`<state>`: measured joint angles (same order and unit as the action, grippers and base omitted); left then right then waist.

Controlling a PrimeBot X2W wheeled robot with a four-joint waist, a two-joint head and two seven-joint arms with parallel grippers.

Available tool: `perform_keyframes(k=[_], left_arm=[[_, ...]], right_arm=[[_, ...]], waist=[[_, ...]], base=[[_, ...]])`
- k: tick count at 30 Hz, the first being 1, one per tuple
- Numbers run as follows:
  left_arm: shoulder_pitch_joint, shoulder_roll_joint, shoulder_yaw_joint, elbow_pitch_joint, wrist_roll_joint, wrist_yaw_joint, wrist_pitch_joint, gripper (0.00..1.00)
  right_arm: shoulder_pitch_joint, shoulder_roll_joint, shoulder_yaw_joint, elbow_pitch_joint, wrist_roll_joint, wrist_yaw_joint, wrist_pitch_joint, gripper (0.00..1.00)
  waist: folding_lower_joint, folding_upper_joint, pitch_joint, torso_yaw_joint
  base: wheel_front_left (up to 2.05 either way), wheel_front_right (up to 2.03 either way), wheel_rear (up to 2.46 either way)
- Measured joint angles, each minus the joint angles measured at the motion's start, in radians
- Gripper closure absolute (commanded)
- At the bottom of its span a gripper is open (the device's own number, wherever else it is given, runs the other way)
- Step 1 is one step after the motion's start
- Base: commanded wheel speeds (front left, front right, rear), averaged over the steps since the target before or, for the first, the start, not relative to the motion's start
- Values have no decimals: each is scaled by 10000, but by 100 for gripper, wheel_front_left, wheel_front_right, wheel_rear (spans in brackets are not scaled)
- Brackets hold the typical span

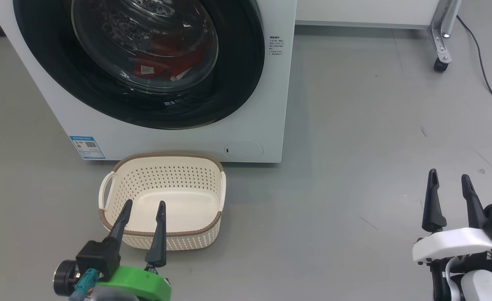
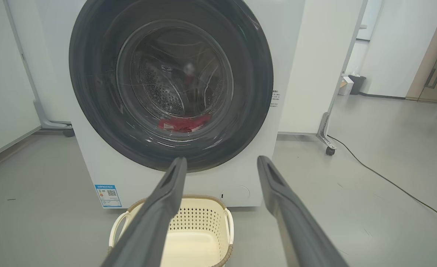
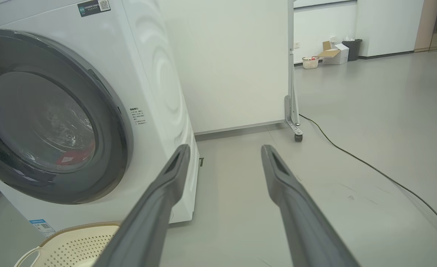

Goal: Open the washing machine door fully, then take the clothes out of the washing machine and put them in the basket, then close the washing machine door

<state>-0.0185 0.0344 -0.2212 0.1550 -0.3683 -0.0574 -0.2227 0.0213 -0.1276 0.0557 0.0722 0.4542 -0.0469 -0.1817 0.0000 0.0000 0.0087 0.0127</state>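
Note:
The white washing machine [image 1: 271,104] stands ahead on the left with its round black-rimmed door [image 1: 237,83] shut flat against the front. Red clothes [image 1: 162,62] with a white label lie in the drum behind the glass, also as clothes [image 2: 183,124] in the left wrist view. The cream basket [image 1: 162,240] sits empty on the floor right before the machine. My left gripper [image 1: 144,206] hangs open over the basket's near rim, holding nothing. My right gripper [image 1: 450,177] is open over bare floor at the lower right, well to the right of the machine.
A white partition on a wheeled metal foot [image 1: 441,46] stands behind and right of the machine, and a dark cable [image 1: 486,79] trails from it across the grey floor. Boxes and a bin [image 3: 337,52] sit by the far wall.

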Motion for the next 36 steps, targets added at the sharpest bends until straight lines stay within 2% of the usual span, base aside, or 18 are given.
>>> perform_keyframes(k=[10, 36], left_arm=[[-2, 27, -476, 282, 1045, 316, -267, 0], [-140, 52, -694, 763, 867, 673, -267, 0]], right_arm=[[0, -17, 328, -4, -1200, -176, -102, 0], [-38, 25, 353, 173, -1212, -267, -102, 0]], waist=[[0, 0, 17, 8], [0, 0, 221, -1]], base=[[0, 0, 0], [0, 0, 0]])
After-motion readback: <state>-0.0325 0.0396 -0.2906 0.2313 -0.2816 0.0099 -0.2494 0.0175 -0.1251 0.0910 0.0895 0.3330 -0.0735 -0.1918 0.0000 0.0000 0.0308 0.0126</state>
